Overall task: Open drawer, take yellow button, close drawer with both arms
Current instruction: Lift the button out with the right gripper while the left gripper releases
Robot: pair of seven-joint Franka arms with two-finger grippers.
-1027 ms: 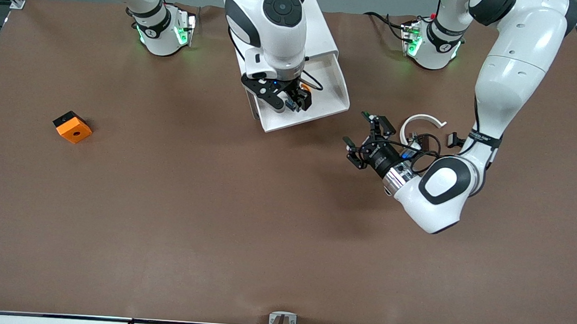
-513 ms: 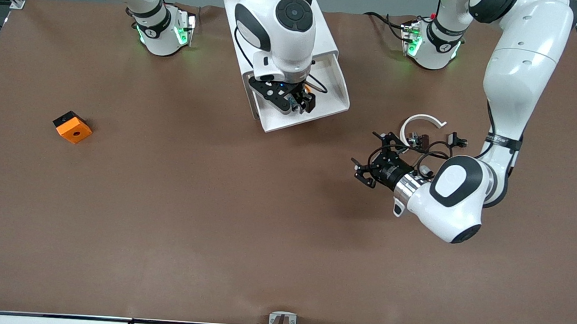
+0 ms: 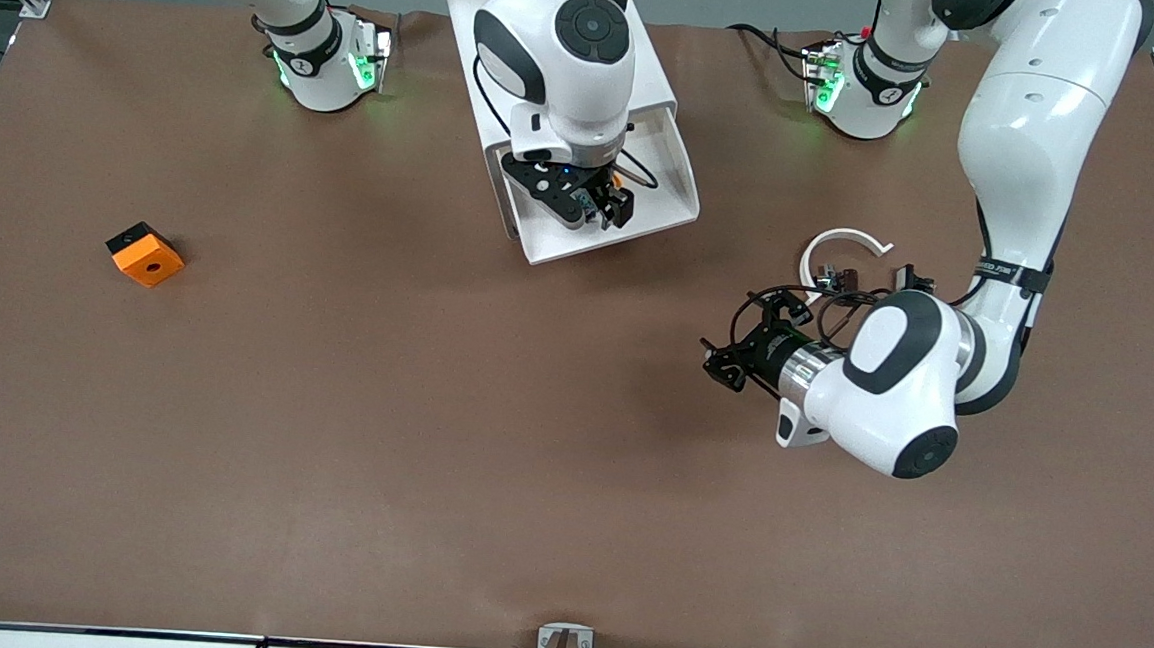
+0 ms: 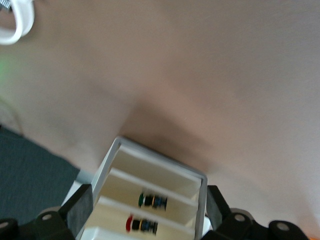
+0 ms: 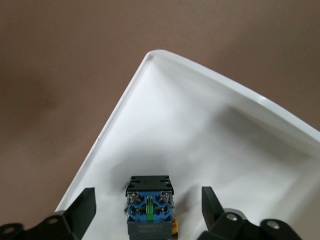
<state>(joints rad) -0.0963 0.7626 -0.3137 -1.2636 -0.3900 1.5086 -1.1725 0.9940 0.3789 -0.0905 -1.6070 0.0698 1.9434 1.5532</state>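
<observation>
The white cabinet (image 3: 652, 78) stands between the arm bases, its top drawer (image 3: 687, 202) pulled out. My right gripper (image 3: 594, 210) is down in the drawer, open. In the right wrist view the button (image 5: 149, 207) lies on the drawer's floor (image 5: 200, 130), showing its blue base and black body. My right gripper (image 5: 148, 197) has a finger (image 5: 80, 210) on each side of the button, with gaps. My left gripper (image 3: 721, 363) is open and empty over the bare table beside the white arc. Its wrist view (image 4: 149, 200) faces the cabinet (image 4: 200, 177).
An orange block with a black hole (image 3: 145, 255) lies toward the right arm's end of the table. A white arc (image 3: 842, 242) and small black parts (image 3: 845, 278) lie under the left arm. In the left wrist view the lower drawers hold a green-capped button (image 4: 152, 201) and a red-capped button (image 4: 141, 225).
My left gripper has swung away from the drawer toward the front camera and turned. My right gripper has shifted slightly over the drawer and settled around the button.
</observation>
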